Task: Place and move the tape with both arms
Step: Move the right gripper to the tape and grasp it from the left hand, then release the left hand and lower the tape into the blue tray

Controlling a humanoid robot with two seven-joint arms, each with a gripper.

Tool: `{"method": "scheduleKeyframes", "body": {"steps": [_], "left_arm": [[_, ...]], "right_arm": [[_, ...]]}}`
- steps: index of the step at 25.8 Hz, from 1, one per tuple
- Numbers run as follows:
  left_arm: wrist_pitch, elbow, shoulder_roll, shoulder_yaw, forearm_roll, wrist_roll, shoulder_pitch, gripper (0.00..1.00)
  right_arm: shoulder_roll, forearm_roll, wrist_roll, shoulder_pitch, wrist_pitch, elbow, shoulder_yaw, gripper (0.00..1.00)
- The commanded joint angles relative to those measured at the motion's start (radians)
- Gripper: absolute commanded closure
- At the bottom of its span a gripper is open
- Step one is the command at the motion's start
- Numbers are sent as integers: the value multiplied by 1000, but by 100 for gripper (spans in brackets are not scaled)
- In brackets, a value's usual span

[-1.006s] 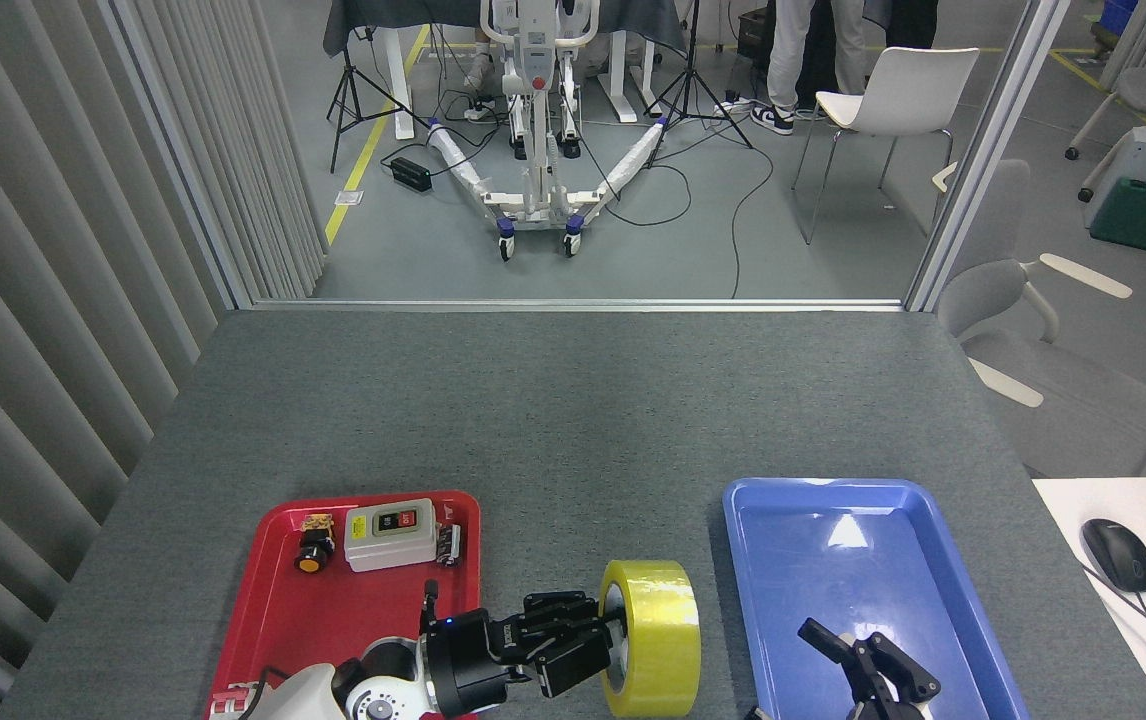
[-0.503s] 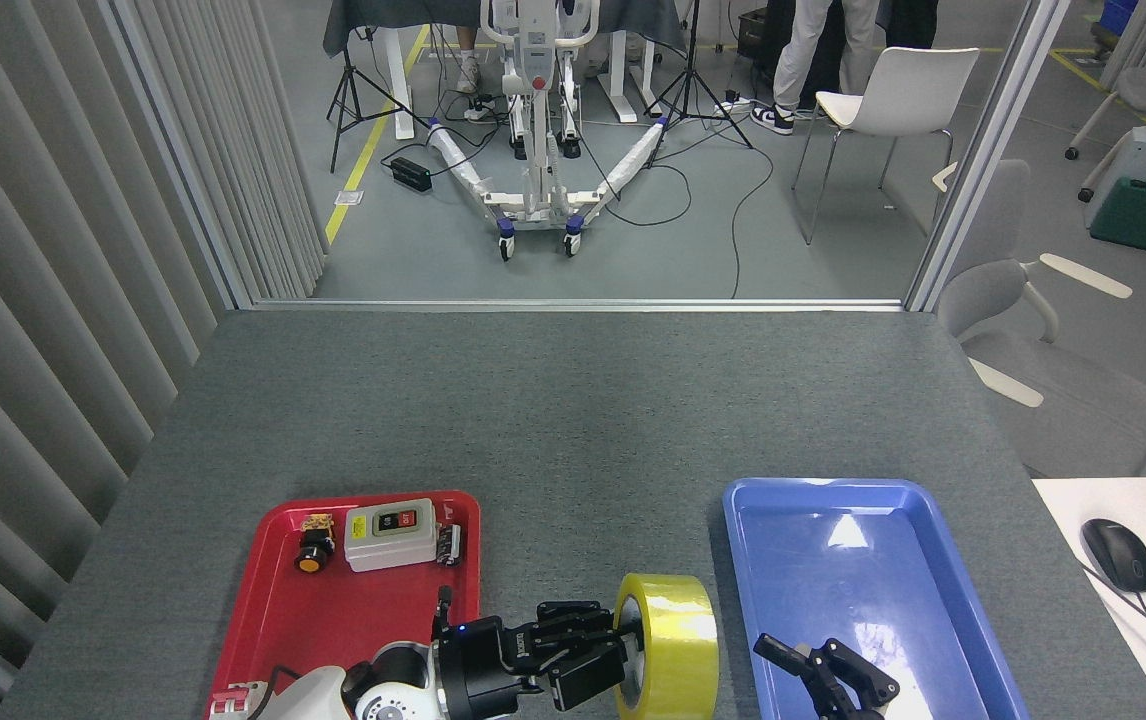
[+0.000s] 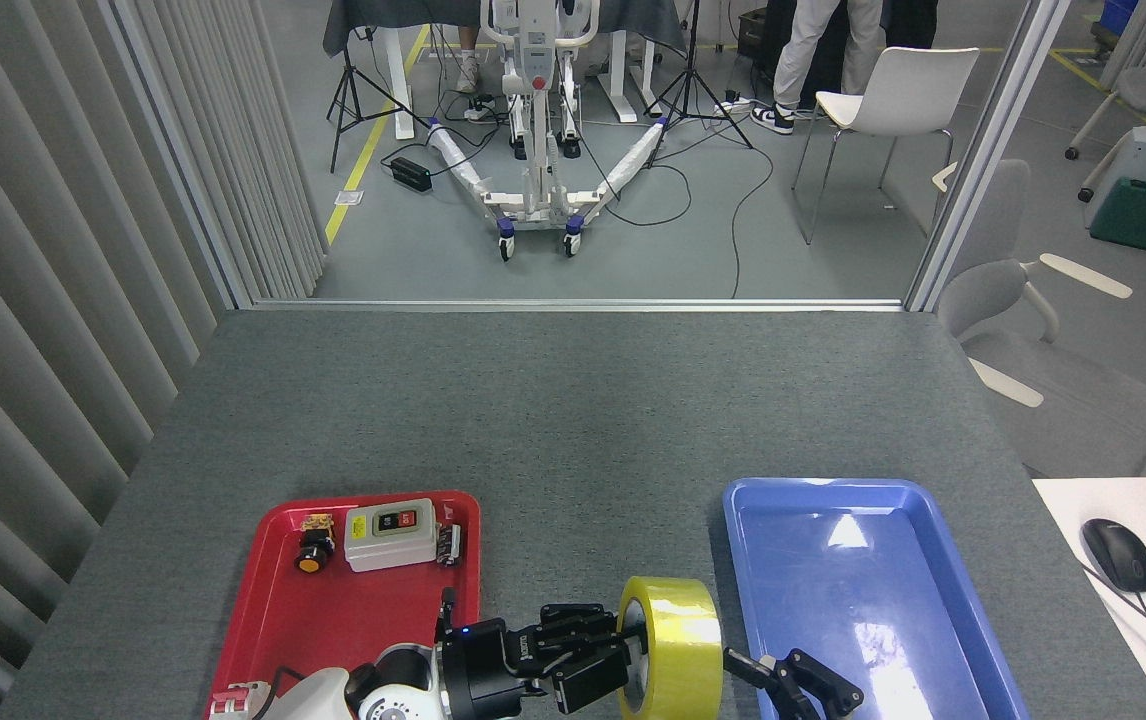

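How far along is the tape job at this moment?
Done: the tape is out of the red tray, held upright by the left gripper between the trays. In hand: the right gripper, open, sits just right of the roll, apparently ready to take it. Left: handover; the blue tray holds nothing.

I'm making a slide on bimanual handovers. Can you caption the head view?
Left end effector holds the yellow tape upright between red tray and blue tray; open right end effector alongside.

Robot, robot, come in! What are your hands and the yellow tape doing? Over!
Left gripper shut on tape, roll on edge between trays. Right gripper open beside it, over blue tray. Nothing between.
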Motion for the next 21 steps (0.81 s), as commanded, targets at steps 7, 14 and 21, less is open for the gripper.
{"method": "scheduleKeyframes", "body": {"steps": [7,14,21], "left_arm": [[0,-2,0,-1,0,0,0,100],[0,-8,1,-1,-2,0,0,100],[63,-11,3,2,2,6,0,0]], "right_arm": [[0,6,8,-26,0,0,54,66],[-14,6,4,-29,0,0,48,100],[-20,4,0,-21,0,0,34,100]]}}
